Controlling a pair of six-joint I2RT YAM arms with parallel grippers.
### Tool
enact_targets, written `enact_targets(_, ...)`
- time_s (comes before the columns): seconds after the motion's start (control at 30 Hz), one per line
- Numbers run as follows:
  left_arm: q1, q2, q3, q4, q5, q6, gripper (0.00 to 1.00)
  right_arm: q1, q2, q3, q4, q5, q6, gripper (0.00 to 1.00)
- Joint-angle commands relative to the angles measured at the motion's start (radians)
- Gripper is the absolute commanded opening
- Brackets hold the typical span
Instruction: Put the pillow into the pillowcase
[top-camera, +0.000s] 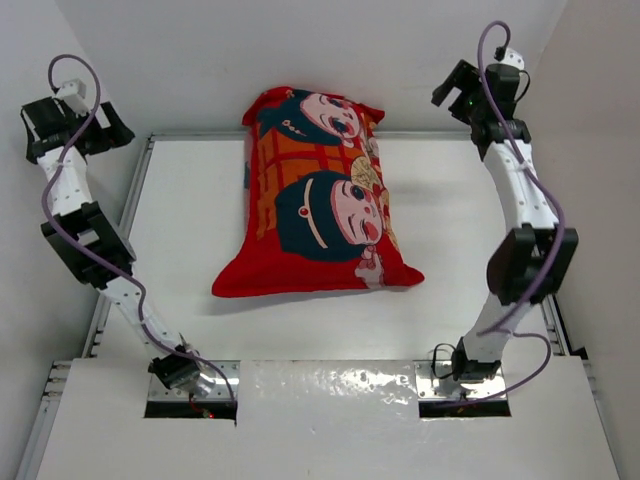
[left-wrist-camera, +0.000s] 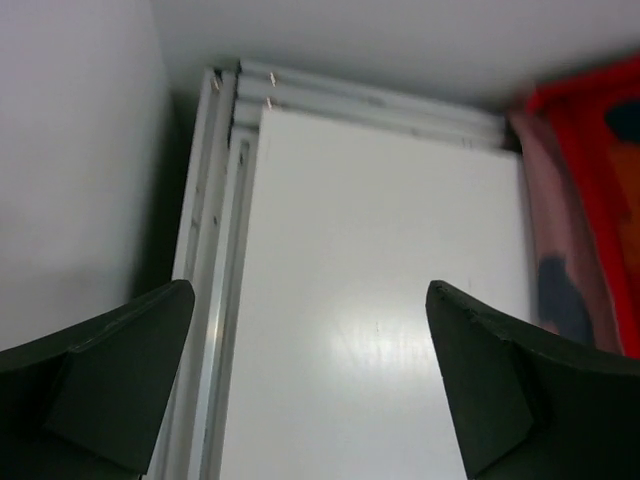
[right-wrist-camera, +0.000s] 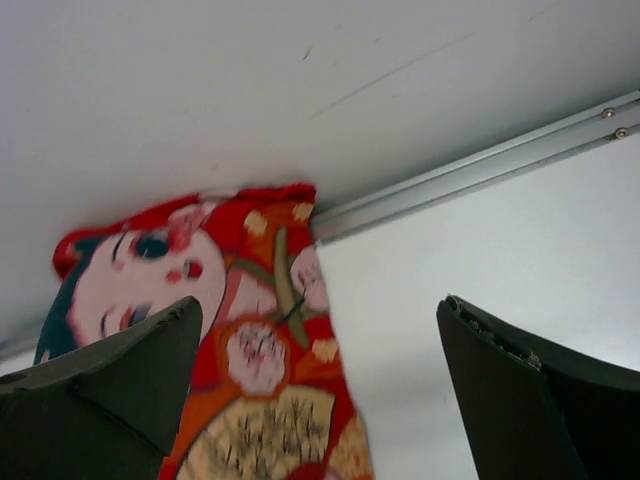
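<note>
The red pillowcase (top-camera: 315, 195) with cartoon faces lies plump in the middle of the table, its far end against the back wall. No white pillow shows; it is hidden. My left gripper (top-camera: 115, 128) is raised at the far left corner, open and empty; in the left wrist view (left-wrist-camera: 310, 370) the pillowcase edge (left-wrist-camera: 590, 200) is at the right. My right gripper (top-camera: 447, 88) is raised at the far right, open and empty; in the right wrist view (right-wrist-camera: 320, 390) the pillowcase (right-wrist-camera: 230, 340) is at the lower left.
A white table (top-camera: 200, 230) with metal rails (top-camera: 125, 215) along its left, far and right edges. White walls (top-camera: 300, 50) close in behind and at both sides. The arm bases (top-camera: 185, 375) sit at the near edge.
</note>
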Motion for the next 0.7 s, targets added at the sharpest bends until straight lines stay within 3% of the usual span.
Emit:
enact_targets(0.0, -0.026, -0.170, -0.119, -0.195, 0.111, 0.211, 1.00, -0.003, -0.137, -0.147, -0.100, -0.095, -0.083, 0.99)
enact_targets(0.13, -0.026, -0.298, -0.347, -0.324, 0.134, 0.431, 1.00, -0.003, -0.276, -0.360, -0.220, -0.120, -0.092, 0.99)
enact_targets(0.27, -0.027, -0.425, -0.521, -0.371, 0.096, 0.520, 1.00, -0.003, -0.324, -0.485, -0.375, -0.102, -0.068, 0.99)
enact_targets(0.43, -0.026, -0.540, -0.760, -0.311, 0.049, 0.554, 1.00, -0.002, -0.329, -0.576, -0.511, -0.098, -0.078, 0.99)
enact_targets(0.67, -0.026, -0.571, -0.903, -0.260, 0.055, 0.532, 1.00, -0.003, -0.482, -0.793, -0.406, -0.069, -0.043, 0.99)
